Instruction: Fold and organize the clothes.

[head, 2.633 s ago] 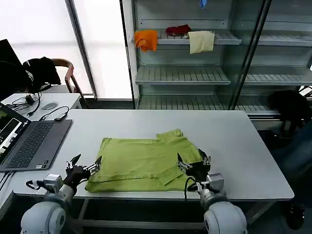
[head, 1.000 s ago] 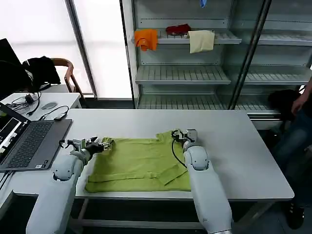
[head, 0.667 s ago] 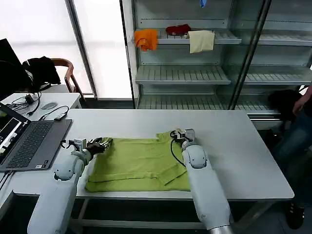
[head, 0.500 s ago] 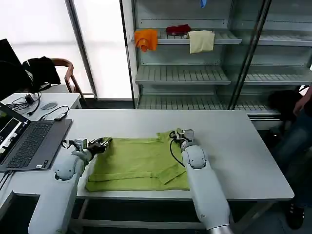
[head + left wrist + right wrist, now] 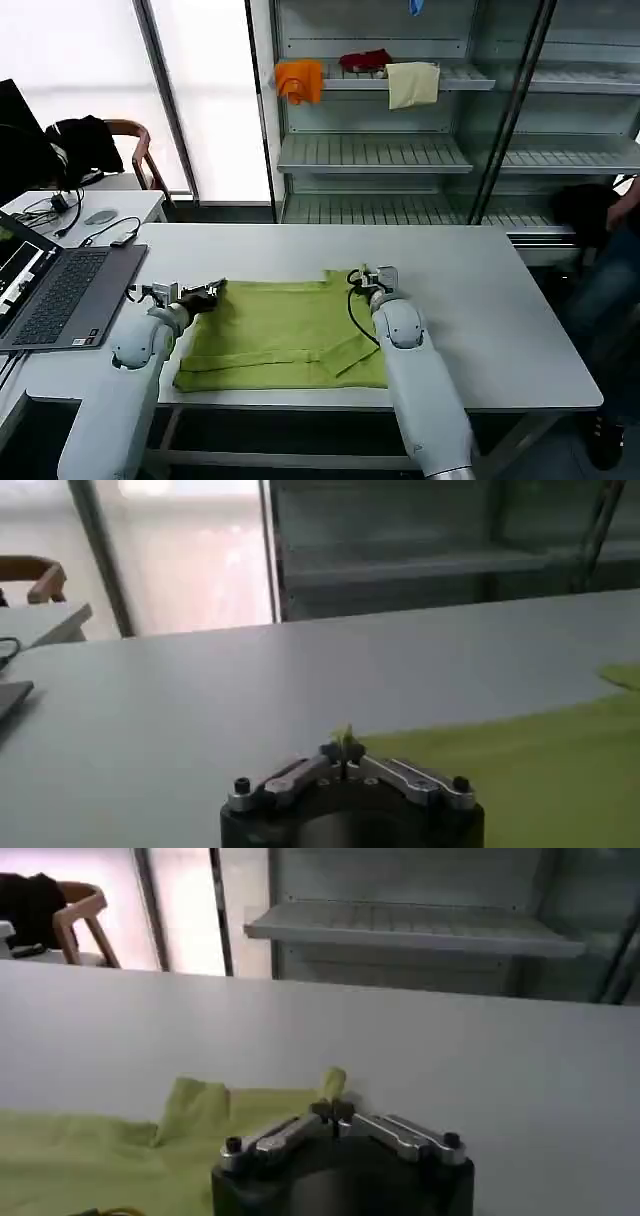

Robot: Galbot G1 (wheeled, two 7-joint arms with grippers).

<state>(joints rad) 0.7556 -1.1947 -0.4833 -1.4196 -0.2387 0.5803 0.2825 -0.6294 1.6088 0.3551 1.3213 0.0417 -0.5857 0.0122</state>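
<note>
Both grippers are closed on the far edge of the lime-green T-shirt [image 5: 285,335]. Our left gripper [image 5: 212,293] pinches the far left corner, and in its wrist view we see a small tip of green cloth standing up between the shut fingertips [image 5: 345,752]. Our right gripper [image 5: 360,277] pinches the far right corner, where a little fold of cloth rises between its fingertips [image 5: 333,1104].

We judge that the step in hand is to bring this far edge toward us and lay it over the near part. To do it well, we should raise both corners to the same height and move them together, so the edge stays straight and tight between the two grippers. If one arm goes faster, the fold will become oblique. We should also lift only a little, so the near part does not slide.

The shirt lies flat on the white table [image 5: 480,300], partly folded already, near the front edge. It stretches from the grippers toward the robot's body, between both arms.
</note>
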